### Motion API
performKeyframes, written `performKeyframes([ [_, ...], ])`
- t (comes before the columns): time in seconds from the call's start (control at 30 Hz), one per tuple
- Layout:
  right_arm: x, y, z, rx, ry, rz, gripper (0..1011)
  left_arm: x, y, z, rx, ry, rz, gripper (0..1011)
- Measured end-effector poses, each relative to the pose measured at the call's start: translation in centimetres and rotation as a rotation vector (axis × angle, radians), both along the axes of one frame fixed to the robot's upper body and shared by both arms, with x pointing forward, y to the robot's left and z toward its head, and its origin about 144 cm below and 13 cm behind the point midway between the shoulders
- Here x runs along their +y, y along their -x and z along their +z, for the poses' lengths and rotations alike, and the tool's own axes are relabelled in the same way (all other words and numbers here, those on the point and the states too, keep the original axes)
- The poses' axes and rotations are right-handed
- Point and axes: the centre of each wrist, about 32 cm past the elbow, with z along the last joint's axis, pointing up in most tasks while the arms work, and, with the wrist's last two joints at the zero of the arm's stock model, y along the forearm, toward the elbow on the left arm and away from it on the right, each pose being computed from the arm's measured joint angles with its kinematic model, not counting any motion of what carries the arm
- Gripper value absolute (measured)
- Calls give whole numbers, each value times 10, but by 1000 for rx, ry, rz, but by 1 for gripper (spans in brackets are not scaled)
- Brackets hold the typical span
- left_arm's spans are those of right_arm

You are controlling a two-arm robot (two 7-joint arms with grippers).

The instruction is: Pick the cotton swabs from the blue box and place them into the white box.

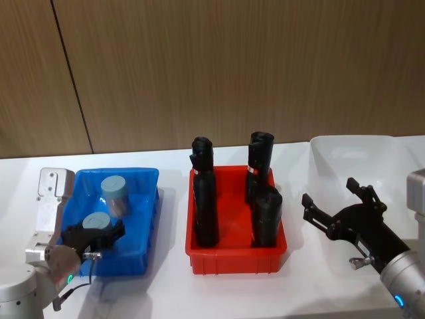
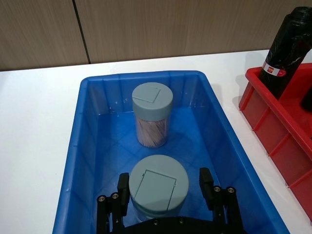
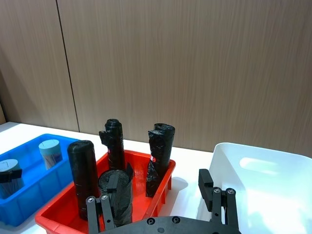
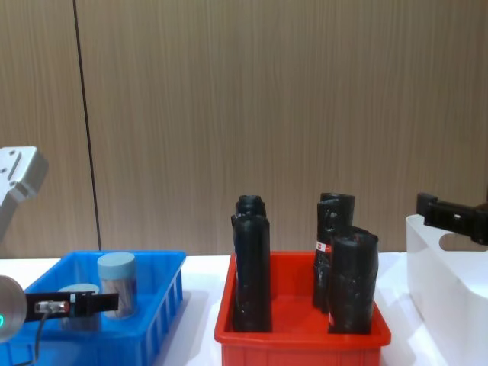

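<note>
2 tubs of cotton swabs (image 2: 152, 114) stand upright in the blue box (image 2: 83, 161). Left gripper (image 2: 164, 183) straddles the nearer tub, fingers (image 2: 123, 187) spread either side of its lid. Prob. light, rigid, slick-walled plastic, so pinch squarely across the body below the lid. Right gripper (image 1: 330, 193) hangs w/ fingers spread beside the white box (image 1: 345, 143).

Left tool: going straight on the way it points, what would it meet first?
The near cotton swabs tub, sitting between the open fingers of the left tool; beyond it, probably the second tub.
</note>
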Motion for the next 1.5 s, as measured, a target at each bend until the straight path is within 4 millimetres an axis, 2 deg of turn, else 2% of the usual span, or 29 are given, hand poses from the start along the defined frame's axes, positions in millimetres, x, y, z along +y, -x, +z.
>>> performKeyframes([
  [0.1,0,0,0,0,0,0,1002,-1,0,0,-5,-8,4,859],
  [0.13,0,0,0,0,0,0,1002,-1,0,0,-5,-8,4,798],
  [0.2,0,0,0,0,0,0,1002,-2,0,0,-9,-14,8,757],
  [0.23,0,0,0,0,0,0,1002,-2,0,0,-12,-19,10,702],
  [0.3,0,0,0,0,0,0,1002,-3,1,0,-17,-25,11,676],
  [0.87,0,0,0,0,0,0,1002,-9,10,16,-166,-132,-8,672],
  [1.5,0,0,0,0,0,0,1002,-7,26,48,-346,-137,-212,672],
])
